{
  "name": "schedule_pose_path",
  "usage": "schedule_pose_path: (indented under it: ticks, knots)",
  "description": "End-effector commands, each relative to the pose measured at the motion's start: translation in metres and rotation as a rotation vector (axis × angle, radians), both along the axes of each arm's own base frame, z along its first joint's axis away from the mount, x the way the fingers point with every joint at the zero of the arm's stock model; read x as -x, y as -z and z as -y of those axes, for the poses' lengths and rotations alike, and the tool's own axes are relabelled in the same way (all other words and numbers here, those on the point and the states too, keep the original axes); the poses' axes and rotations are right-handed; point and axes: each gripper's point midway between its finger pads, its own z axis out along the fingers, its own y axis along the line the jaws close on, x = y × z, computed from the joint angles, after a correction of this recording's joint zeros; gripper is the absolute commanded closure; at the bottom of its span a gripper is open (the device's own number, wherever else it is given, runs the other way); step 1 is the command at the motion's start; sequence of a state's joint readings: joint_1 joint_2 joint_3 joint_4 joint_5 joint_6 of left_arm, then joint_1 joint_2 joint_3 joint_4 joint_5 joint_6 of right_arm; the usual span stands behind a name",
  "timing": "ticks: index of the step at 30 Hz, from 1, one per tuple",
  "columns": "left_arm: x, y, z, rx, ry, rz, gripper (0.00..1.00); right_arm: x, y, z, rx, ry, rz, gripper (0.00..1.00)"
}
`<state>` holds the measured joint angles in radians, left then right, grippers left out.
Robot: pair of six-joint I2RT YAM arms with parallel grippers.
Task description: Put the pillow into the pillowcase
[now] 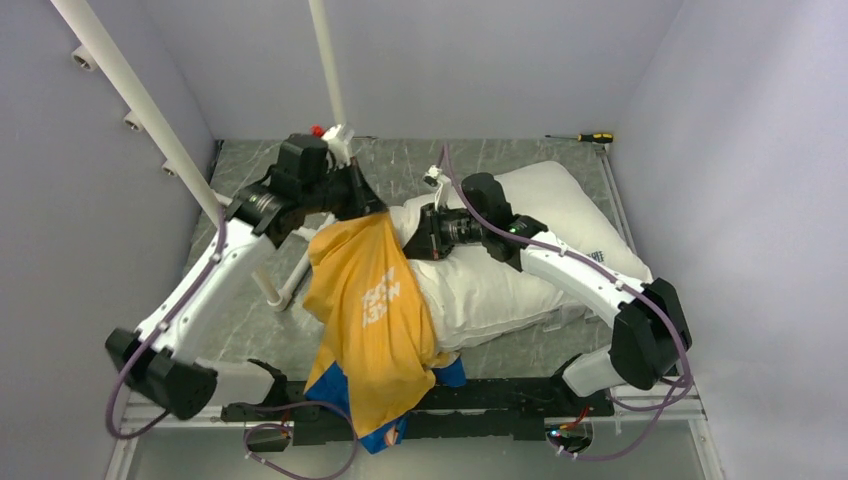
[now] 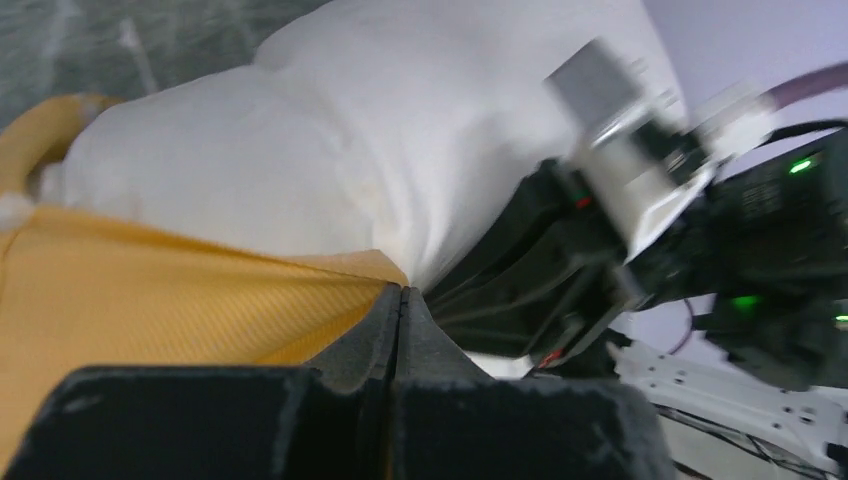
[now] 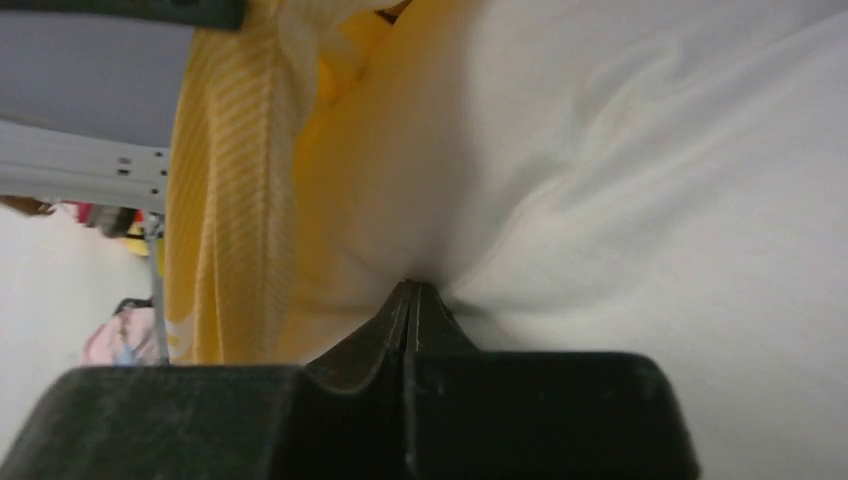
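Note:
The plump white pillow [image 1: 545, 255] lies on the table right of centre. The pillowcase [image 1: 368, 305], yellow-orange with white lettering and a blue strip at its bottom, hangs over the pillow's left end and drapes toward the near edge. My left gripper [image 1: 368, 206] is shut on the pillowcase's top edge; in the left wrist view yellow cloth [image 2: 150, 300] runs into the closed tips [image 2: 403, 292], with the pillow [image 2: 330, 150] behind. My right gripper [image 1: 408, 236] is shut, pinching puckered white pillow fabric [image 3: 620, 200] at its tips [image 3: 412, 287], beside the pillowcase's yellow edge [image 3: 225, 200].
A white pipe stand [image 1: 283, 288] stands under the left arm, and a white pole [image 1: 325, 60] rises at the back. A screwdriver [image 1: 592, 137] lies at the far right corner. Grey walls close in on three sides. The black arm mount [image 1: 480, 400] runs along the near edge.

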<state>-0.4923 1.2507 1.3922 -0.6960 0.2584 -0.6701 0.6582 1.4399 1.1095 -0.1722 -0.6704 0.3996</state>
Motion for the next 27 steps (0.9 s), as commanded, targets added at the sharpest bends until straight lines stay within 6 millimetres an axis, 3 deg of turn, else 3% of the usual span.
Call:
schedule_pose_path:
  ticks: [1,4,5,8,12,14,16,20,22,27]
  knots:
    - [-0.03,-0.094,0.061,0.256,0.194,0.231,1.0,0.02,-0.008,-0.017,-0.138,-0.084,-0.101,1.0]
    - [-0.038,-0.112,0.097,0.262,0.269,0.273,1.0,0.011,-0.015,-0.014,-0.158,-0.043,-0.091,1.0]
    - [-0.04,-0.109,0.106,0.245,0.283,0.269,1.0,0.004,-0.018,-0.009,-0.156,-0.007,-0.083,1.0]
    - [-0.053,-0.07,0.112,0.164,0.257,0.189,1.0,-0.025,-0.014,0.026,-0.07,0.19,-0.104,0.94]
    - [-0.063,-0.005,0.094,0.072,0.152,0.089,1.0,-0.047,-0.006,0.09,0.085,0.43,-0.06,0.54]
    - [-0.066,0.022,0.084,0.056,0.114,0.034,1.0,-0.047,-0.002,0.117,0.186,0.518,-0.043,0.34]
    - [-0.068,0.04,0.076,0.043,0.087,0.001,1.0,-0.045,-0.002,0.142,0.286,0.606,-0.025,0.19]
    - [-0.075,0.061,0.062,-0.031,0.045,-0.018,1.0,-0.018,-0.019,0.17,0.321,0.67,-0.014,0.02]
    - [-0.078,0.069,0.056,-0.078,0.032,-0.036,1.0,0.004,-0.033,0.17,0.292,0.638,-0.04,0.0]
    - [-0.091,0.084,0.05,-0.16,0.03,-0.042,1.0,0.071,-0.032,0.166,0.251,0.53,-0.267,0.0]
